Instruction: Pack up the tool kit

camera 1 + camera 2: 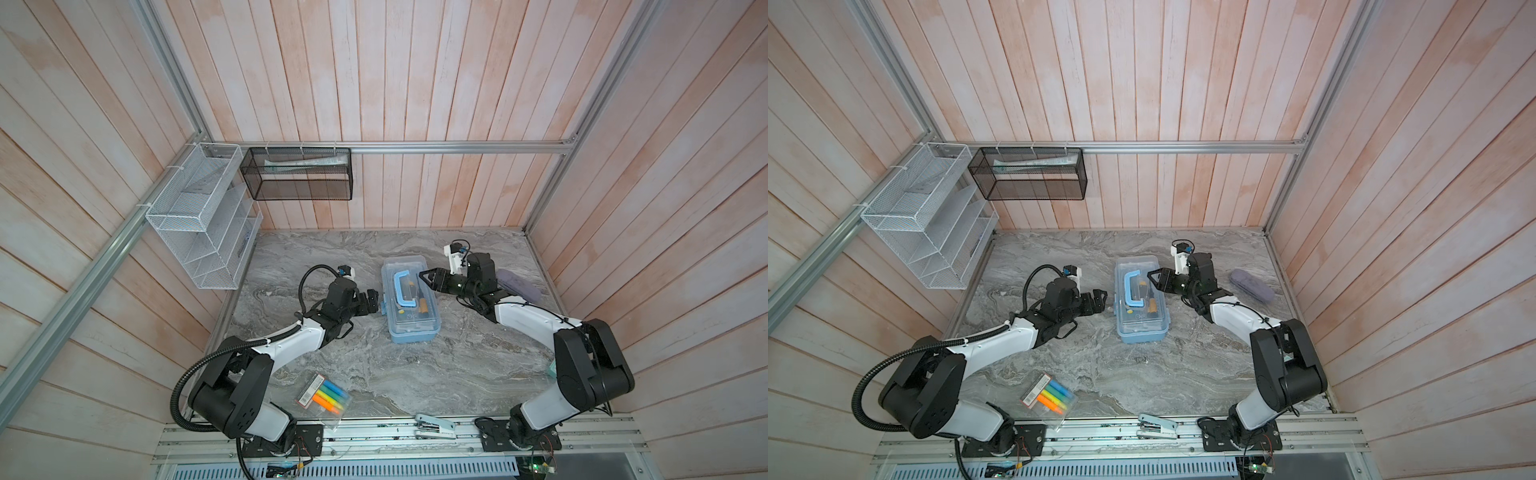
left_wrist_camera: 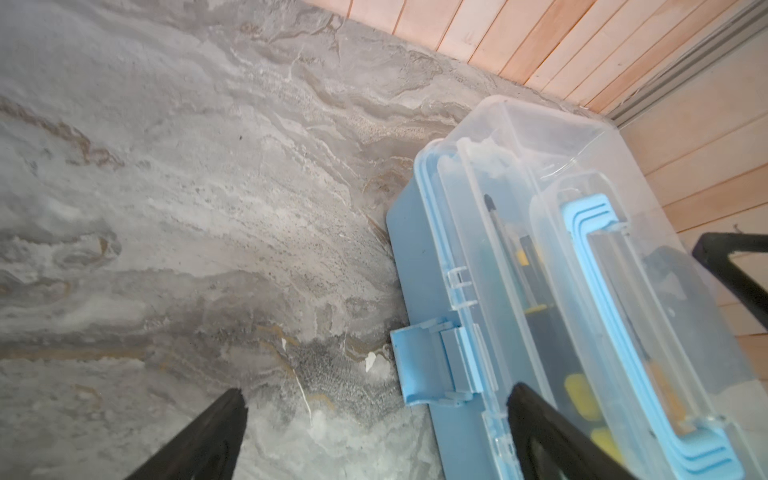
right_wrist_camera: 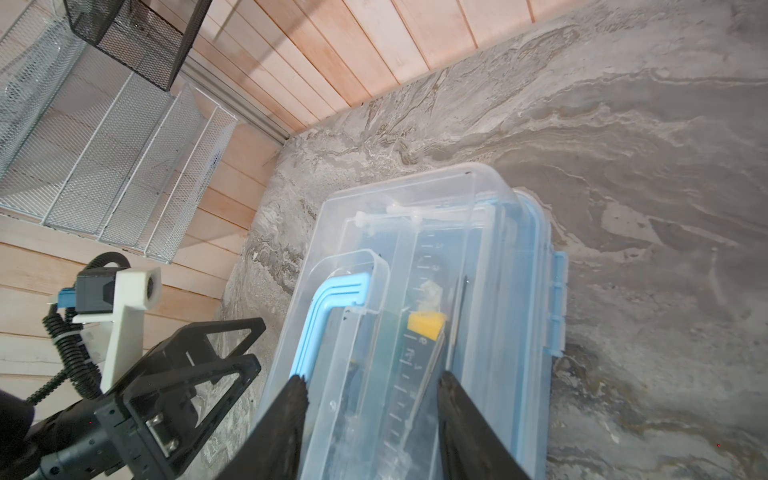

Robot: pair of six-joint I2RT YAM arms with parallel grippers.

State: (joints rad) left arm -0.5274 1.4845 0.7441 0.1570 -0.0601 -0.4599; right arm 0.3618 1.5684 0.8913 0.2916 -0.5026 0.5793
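Observation:
The tool kit (image 1: 411, 320) (image 1: 1142, 324) is a light-blue box with a clear lid that lies shut, standing mid-table in both top views. Its arched handle (image 1: 402, 291) (image 2: 590, 216) (image 3: 332, 299) lies flat on the lid. The blue latch (image 2: 432, 365) (image 3: 559, 299) sticks out from the box's side. My left gripper (image 1: 376, 303) (image 2: 378, 399) is open wide at that side, both fingers over the table. My right gripper (image 1: 423, 279) (image 3: 374, 384) hovers over the lid beside the handle, jaws apart, holding nothing.
A packet of coloured highlighters (image 1: 324, 395) lies front left. A lilac oval case (image 1: 1252, 284) sits behind the right arm. A white stapler-like item (image 1: 434, 426) rests on the front rail. A white mesh rack (image 1: 199, 224) and a black mesh basket (image 1: 299, 174) hang on the walls.

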